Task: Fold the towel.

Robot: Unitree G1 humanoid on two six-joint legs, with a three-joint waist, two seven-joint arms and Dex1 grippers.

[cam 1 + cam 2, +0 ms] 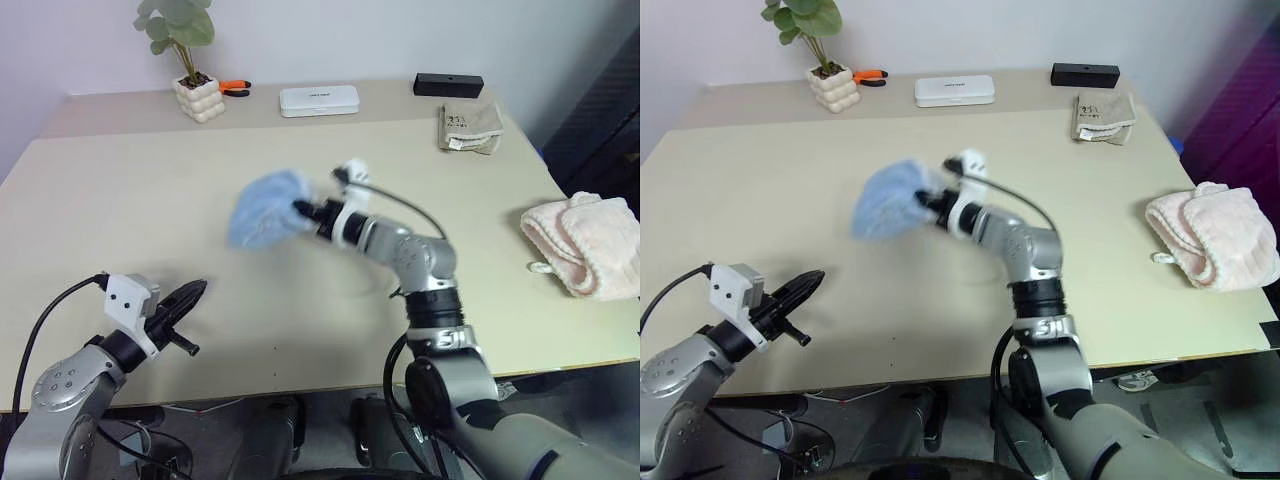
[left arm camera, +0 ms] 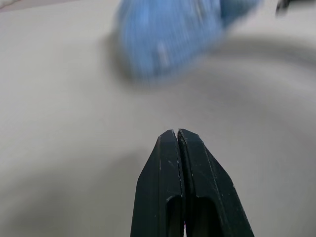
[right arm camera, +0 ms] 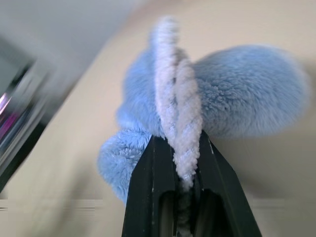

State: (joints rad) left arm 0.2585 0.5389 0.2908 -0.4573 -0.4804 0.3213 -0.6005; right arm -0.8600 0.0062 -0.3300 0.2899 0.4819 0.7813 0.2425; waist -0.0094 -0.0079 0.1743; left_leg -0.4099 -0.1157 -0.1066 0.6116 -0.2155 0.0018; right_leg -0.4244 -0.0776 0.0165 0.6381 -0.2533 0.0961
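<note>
Table (image 1: 150, 210), pale and broad, spreads across the head views, and nearly everything else sits along its far and right margins: at about three o'clock a pale pink fluffy towel (image 1: 585, 245) lies in a heap near the edge, at about one o'clock a beige folded cloth (image 1: 470, 127) rests beside a black bar (image 1: 448, 85), and around twelve stand a white case (image 1: 319, 100) and a potted plant (image 1: 190, 60) with a small orange-handled tool (image 1: 234, 87) just beside its pot. Near the centre, the towel (image 1: 268, 210) is a bunched light blue bundle held off the tabletop, its lower folds hanging loose and blurred. The right gripper (image 1: 303, 210) is clamped tight on it; its wrist view shows the pale whitish edge trim (image 3: 178, 118) pinched between the two black fingers, with blue terry ballooning to either side. The left gripper (image 1: 190, 295) hovers at about seven o'clock, well apart from the towel, fingers pressed together on nothing. My concern is the bite: only the twisted trim seems caught, so a quick swing could pull the cloth free. Also, since the towel is wadded rather than spread, any fold attempted now would likely trap creases, and the free hand, shut as it is, cannot catch a corner to flatten it.
</note>
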